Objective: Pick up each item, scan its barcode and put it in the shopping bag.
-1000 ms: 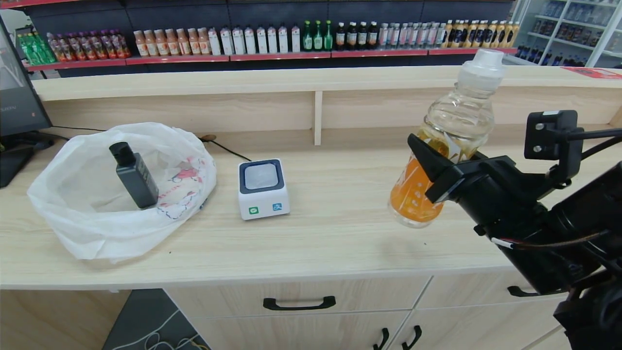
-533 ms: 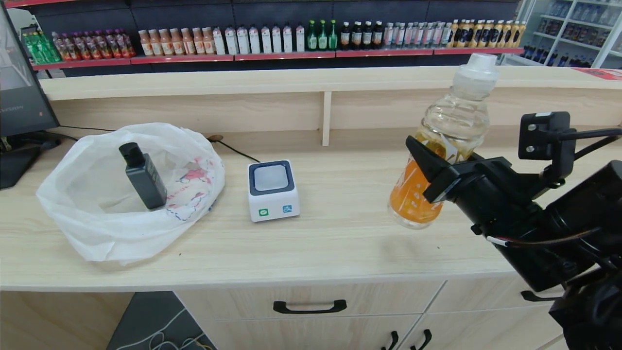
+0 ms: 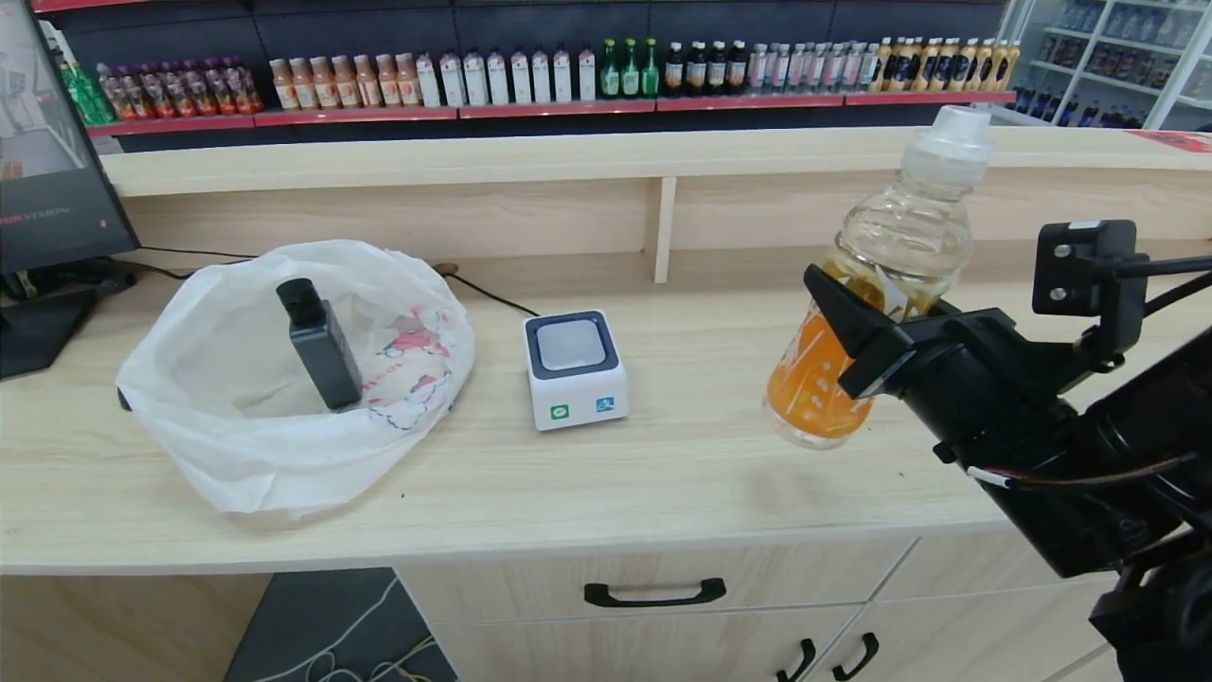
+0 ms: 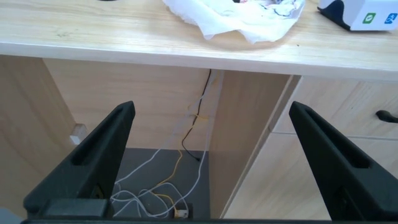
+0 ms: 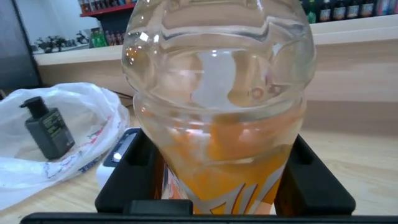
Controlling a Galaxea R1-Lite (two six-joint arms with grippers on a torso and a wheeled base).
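Fingers (image 3: 838, 308) of the right gripper (image 3: 876, 322) pinch a drink bottle (image 3: 885, 256) around its middle. It is wrapped in an orange label, tilted, white cap uppermost, and held clear above the right part of the wooden counter (image 3: 663, 455). A white scanner box (image 3: 574, 367) sits at the counter's middle, well apart from the bottle. Beyond it lies an open white plastic bag (image 3: 237, 445) with a dark flask (image 3: 320, 346) standing inside. The left gripper (image 4: 211, 155) hangs in front of the counter's edge, its fingers spread wide, over loose cables (image 4: 155, 186).

Shop, drink shelves (image 3: 568, 80), checkout counter (image 3: 663, 455)
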